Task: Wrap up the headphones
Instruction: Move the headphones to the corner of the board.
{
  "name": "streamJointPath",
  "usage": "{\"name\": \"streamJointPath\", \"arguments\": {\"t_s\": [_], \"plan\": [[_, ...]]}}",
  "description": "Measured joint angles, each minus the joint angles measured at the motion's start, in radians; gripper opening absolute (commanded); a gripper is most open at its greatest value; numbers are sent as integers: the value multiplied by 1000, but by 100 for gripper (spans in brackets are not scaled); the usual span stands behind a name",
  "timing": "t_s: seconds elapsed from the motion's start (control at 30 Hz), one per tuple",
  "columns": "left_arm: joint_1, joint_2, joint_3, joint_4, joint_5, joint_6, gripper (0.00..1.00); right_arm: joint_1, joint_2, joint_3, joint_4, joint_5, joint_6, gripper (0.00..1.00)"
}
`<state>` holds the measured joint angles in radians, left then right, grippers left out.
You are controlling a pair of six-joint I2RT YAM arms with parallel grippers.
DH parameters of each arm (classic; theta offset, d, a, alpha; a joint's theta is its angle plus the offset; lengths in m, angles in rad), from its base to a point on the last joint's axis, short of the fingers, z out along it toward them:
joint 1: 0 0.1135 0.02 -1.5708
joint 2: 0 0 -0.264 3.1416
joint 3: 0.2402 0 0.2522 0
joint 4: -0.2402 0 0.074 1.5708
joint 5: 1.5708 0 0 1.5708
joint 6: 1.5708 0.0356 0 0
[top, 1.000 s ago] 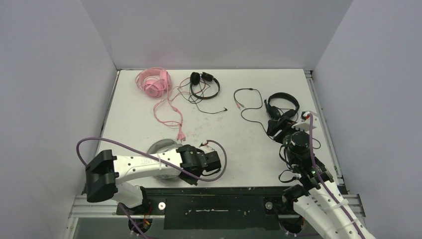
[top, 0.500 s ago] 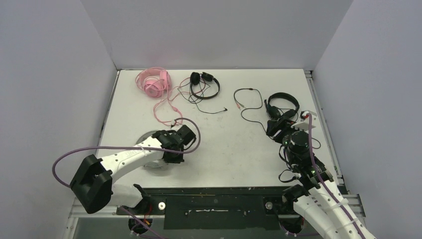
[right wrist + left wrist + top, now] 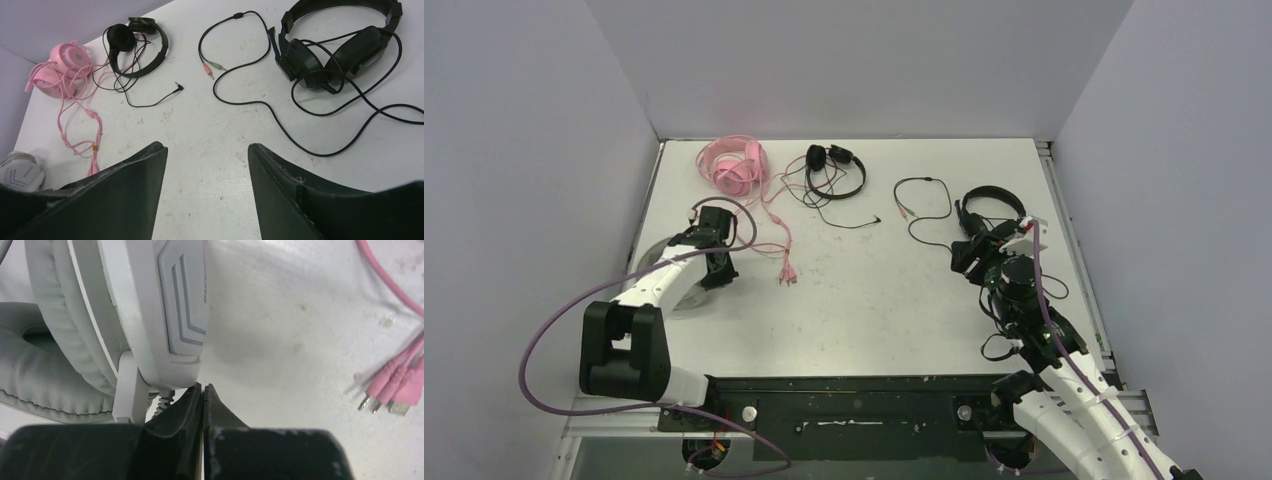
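Right at the tips of the left gripper (image 3: 202, 389) sits the big white-grey headset (image 3: 150, 315), so close that I cannot tell if they touch. The gripper's 2 fingers are pressed tight together with nothing between them. Off to its right, the pink plugs (image 3: 395, 390) lie on the table (image 3: 300, 330). The right gripper (image 3: 207, 150) has its fingers apart and holds nothing. Ahead of it to the right lies a black headset (image 3: 340, 45), its cord in loose loops. Ahead to the left are a smaller black headset (image 3: 135, 47) and the pink headset (image 3: 60, 70).
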<state>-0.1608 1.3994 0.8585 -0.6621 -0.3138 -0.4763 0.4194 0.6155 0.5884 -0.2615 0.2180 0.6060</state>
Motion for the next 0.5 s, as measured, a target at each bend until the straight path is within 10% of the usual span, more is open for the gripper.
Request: {"name": "streamJointPath", "arguments": {"t_s": [0.3, 0.5], "plan": [[121, 45, 74, 61, 21, 79, 11, 0, -4, 6, -6, -29, 1, 62], [100, 18, 136, 63, 90, 76, 47, 0, -16, 35, -47, -52, 4, 63]]}}
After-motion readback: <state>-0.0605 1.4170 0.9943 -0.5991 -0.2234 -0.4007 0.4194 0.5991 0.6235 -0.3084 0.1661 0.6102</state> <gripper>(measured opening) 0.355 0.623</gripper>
